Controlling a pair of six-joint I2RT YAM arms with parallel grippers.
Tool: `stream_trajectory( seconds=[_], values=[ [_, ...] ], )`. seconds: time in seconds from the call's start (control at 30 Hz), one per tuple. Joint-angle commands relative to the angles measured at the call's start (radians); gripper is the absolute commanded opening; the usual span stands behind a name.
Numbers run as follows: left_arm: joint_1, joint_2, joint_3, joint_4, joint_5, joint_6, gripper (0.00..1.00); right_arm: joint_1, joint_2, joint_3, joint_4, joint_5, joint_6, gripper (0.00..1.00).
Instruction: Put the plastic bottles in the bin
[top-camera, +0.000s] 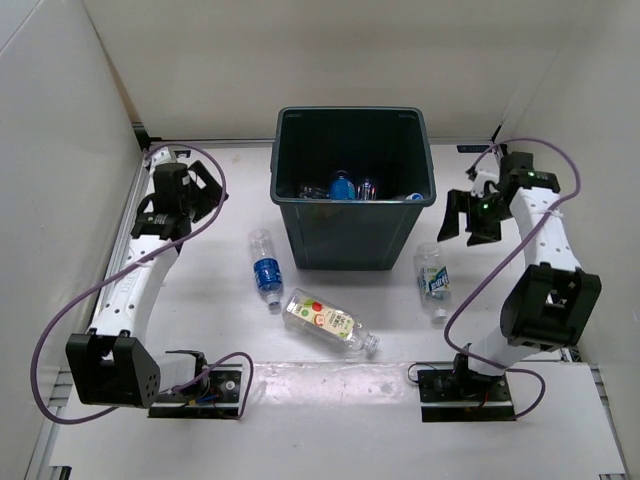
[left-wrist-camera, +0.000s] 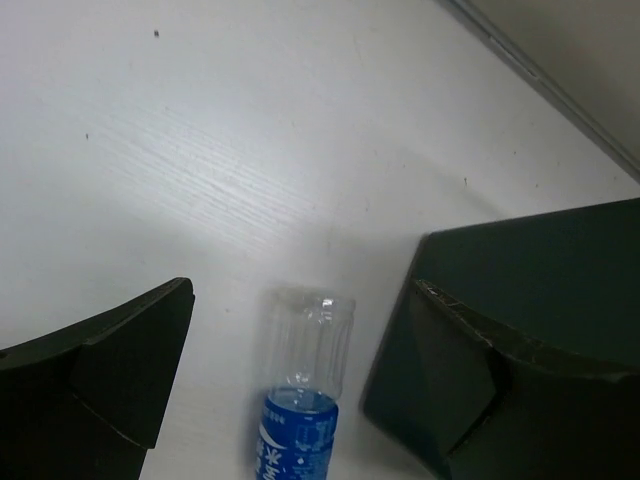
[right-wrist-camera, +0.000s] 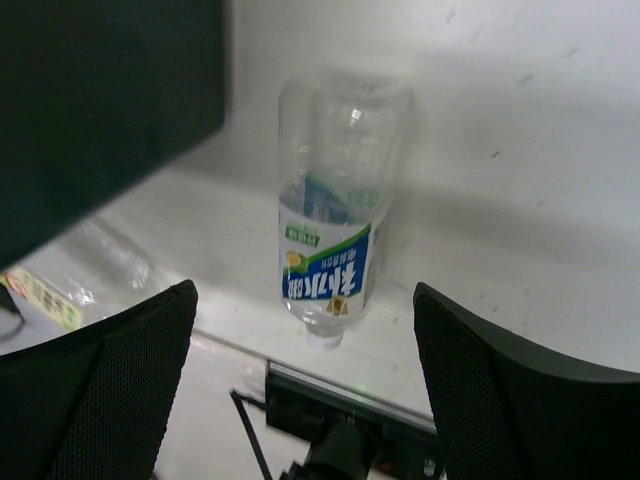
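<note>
The bin (top-camera: 352, 235) is dark teal-grey. On the white surface (top-camera: 200, 300) lie three clear bottles: the blue-labelled bottle (top-camera: 266, 270), the white, blue and green labelled bottle (top-camera: 432, 278), and the red-and-green fruit-label bottle (top-camera: 322, 318). The left claw (top-camera: 207, 190) and right claw (top-camera: 468, 220) are black, and the cables (top-camera: 35, 370) are purple.

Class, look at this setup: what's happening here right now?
Two arms are clearing the table into the bin. Some plastic bottles already lie inside. Three lie outside it: the blue-labelled bottle, the fruit-labelled bottle and the white-and-blue bottle. The left gripper, open and empty, faces the blue-labelled one; the right gripper, likewise, faces the white-and-blue one.
</note>
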Motion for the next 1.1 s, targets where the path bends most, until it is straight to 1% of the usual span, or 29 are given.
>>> stream_trajectory(
  seconds=[0.0, 0.07, 0.13, 0.17, 0.23, 0.3, 0.33, 0.37, 0.43, 0.53, 0.57, 0.67, 0.7, 0.77, 0.97, 1.0, 1.03, 1.07],
  values=[
    [0.002, -0.027, -0.004, 0.002, 0.035, -0.094, 1.0, 0.054, 0.044, -0.041, -0.108, 0.049, -0.09, 0.9],
    [0.002, -0.014, -0.001, -0.007, 0.038, -0.091, 1.0, 0.061, 0.067, -0.065, -0.108, 0.06, -0.099, 0.9],
    [0.001, -0.004, 0.019, -0.027, 0.045, -0.085, 1.0, 0.072, 0.12, -0.058, -0.134, 0.074, -0.109, 0.9],
    [0.001, -0.004, 0.019, -0.027, 0.048, -0.082, 1.0, 0.08, 0.121, -0.045, -0.143, 0.074, -0.11, 0.9],
    [0.002, 0.003, 0.029, -0.04, 0.051, -0.08, 1.0, 0.089, 0.223, -0.026, -0.168, 0.112, -0.114, 0.9],
    [0.001, 0.006, 0.03, -0.041, 0.052, -0.082, 1.0, 0.112, 0.271, 0.016, -0.228, 0.131, -0.11, 0.9],
    [0.002, 0.007, 0.029, -0.044, 0.055, -0.085, 1.0, 0.115, 0.342, 0.03, -0.263, 0.135, -0.11, 0.87],
    [-0.001, 0.009, 0.026, -0.044, 0.057, -0.085, 1.0, 0.117, 0.36, 0.043, -0.281, 0.125, -0.111, 0.86],
    [0.002, 0.01, 0.029, -0.048, 0.06, -0.088, 1.0, 0.117, 0.403, 0.042, -0.289, 0.109, -0.106, 0.86],
    [0.004, 0.012, 0.033, -0.053, 0.06, -0.086, 1.0, 0.132, 0.427, 0.039, -0.278, 0.114, -0.091, 0.86],
    [0.004, 0.013, 0.032, -0.053, 0.061, -0.086, 1.0, 0.137, 0.431, 0.041, -0.28, 0.129, -0.084, 0.87],
    [0.002, 0.015, 0.032, -0.056, 0.061, -0.091, 1.0, 0.154, 0.463, 0.053, -0.278, 0.157, -0.076, 0.87],
    [0.004, 0.018, 0.032, -0.056, 0.063, -0.091, 1.0, 0.192, 0.47, 0.062, -0.28, 0.174, -0.074, 0.87],
    [0.002, 0.024, 0.036, -0.064, 0.068, -0.092, 1.0, 0.206, 0.493, 0.068, -0.28, 0.207, -0.068, 0.87],
    [0.004, 0.039, 0.045, -0.077, 0.077, -0.091, 1.0, 0.203, 0.538, 0.076, -0.285, 0.266, -0.073, 0.75],
    [0.002, 0.044, 0.044, -0.076, 0.08, -0.091, 1.0, 0.2, 0.541, 0.077, -0.286, 0.263, -0.076, 0.72],
    [0.004, 0.044, 0.042, -0.074, 0.083, -0.094, 1.0, 0.192, 0.541, 0.079, -0.289, 0.26, -0.079, 0.64],
    [0.002, 0.044, 0.042, -0.07, 0.083, -0.094, 1.0, 0.19, 0.544, 0.08, -0.291, 0.255, -0.079, 0.61]
  ],
)
